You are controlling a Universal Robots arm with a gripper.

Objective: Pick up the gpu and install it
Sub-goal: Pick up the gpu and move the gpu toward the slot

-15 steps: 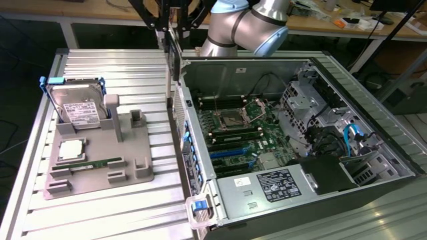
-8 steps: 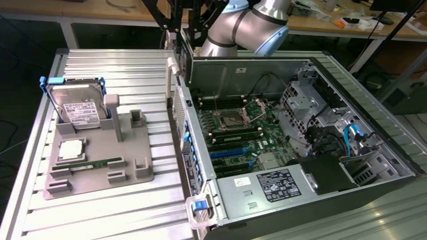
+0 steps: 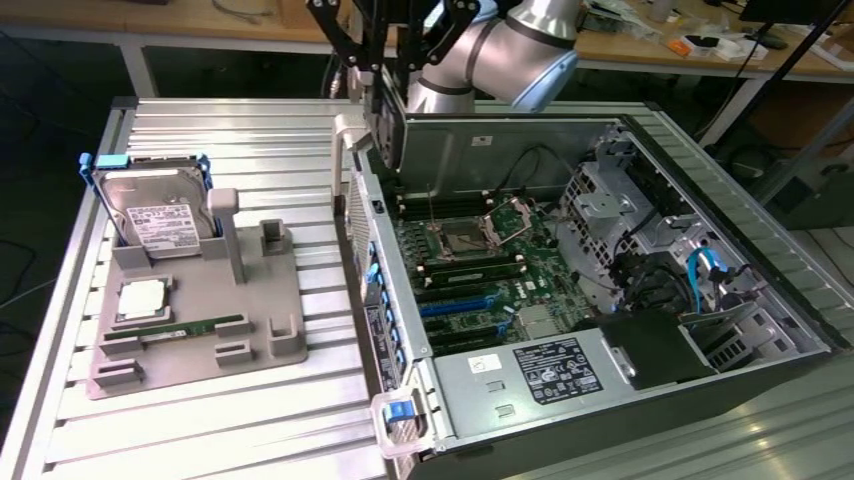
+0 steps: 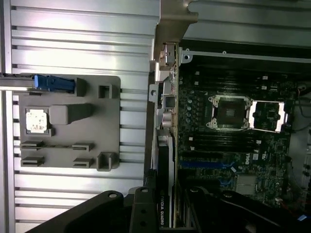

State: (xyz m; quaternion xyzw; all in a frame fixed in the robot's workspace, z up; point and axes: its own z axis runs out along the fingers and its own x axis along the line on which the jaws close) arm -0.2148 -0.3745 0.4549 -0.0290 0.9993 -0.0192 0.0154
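Our hand: it sits near the top middle of the exterior view, just above the back edge of the computer case. It is closed most of the way, and it grips a card.
The gpu: we hold it standing on its edge, dark face to the side, with its pale metal end bracket hanging down by the case wall. In the wrist view the gpu shows at the bottom middle, with white letters on its edge.
Step now: we judge the pick-up is done. The card is in the air over the case, not yet in a slot.
Blue slots: they lie on the green board inside the case, in the middle of the exterior view, below our hand.
What the move needs: the card's edge lined up straight with a slot, and the bracket at the back wall.
Grey holder: on the worktop at the left, it carries the hard drive.
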